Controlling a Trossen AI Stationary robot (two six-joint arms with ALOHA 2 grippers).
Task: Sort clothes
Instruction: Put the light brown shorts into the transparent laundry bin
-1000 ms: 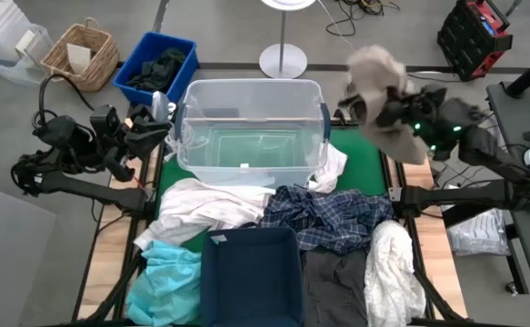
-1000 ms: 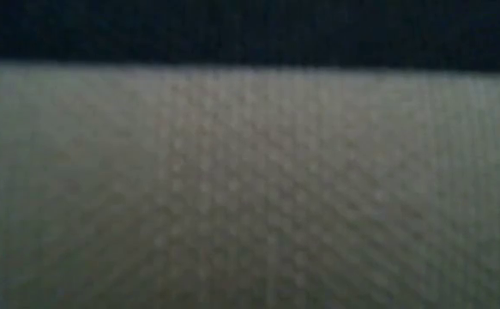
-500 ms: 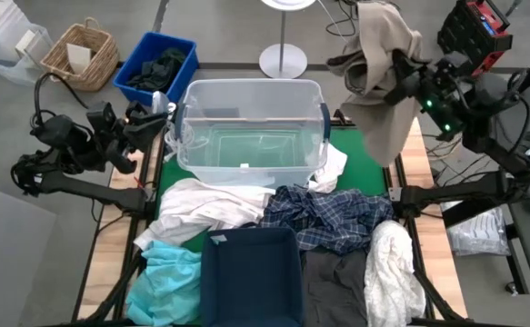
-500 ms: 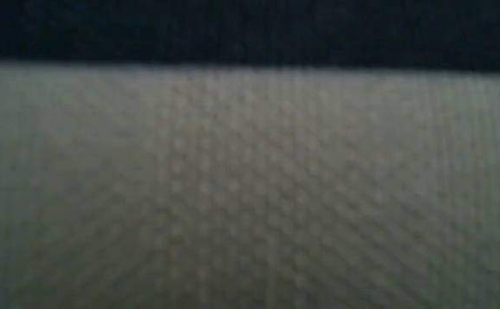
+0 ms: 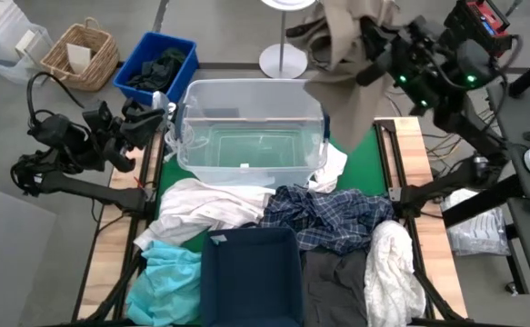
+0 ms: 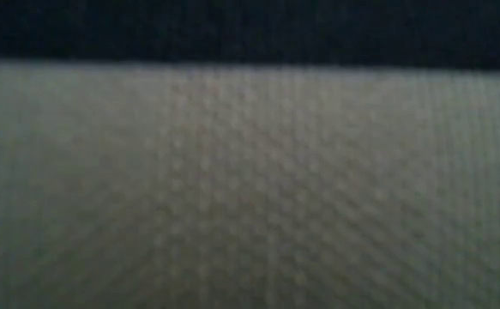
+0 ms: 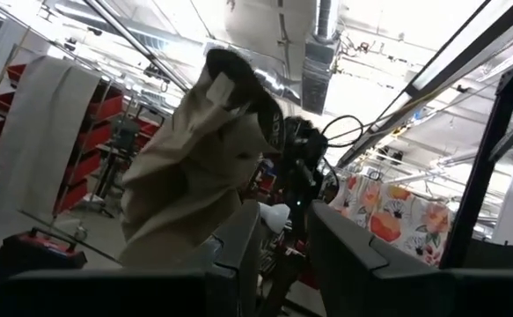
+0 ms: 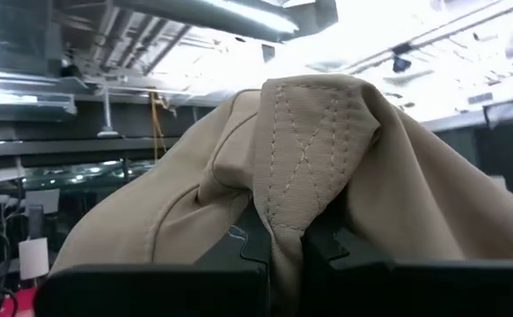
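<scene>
Pinching the beige garment (image 5: 345, 73) above the clear tub (image 5: 251, 136), the right fingers (image 8: 287, 251) lift it.

We see two dark, jointed arms: the right arm (image 5: 446, 82), upper right, shows small green lights; the left arm (image 5: 65, 150), at left, trails black cables.

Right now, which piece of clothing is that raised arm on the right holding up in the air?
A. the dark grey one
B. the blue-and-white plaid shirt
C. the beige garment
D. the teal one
C: the right gripper is shut on the beige garment, which hangs above the clear tub; the plaid shirt, teal garment and dark grey garment lie on the table.
</scene>
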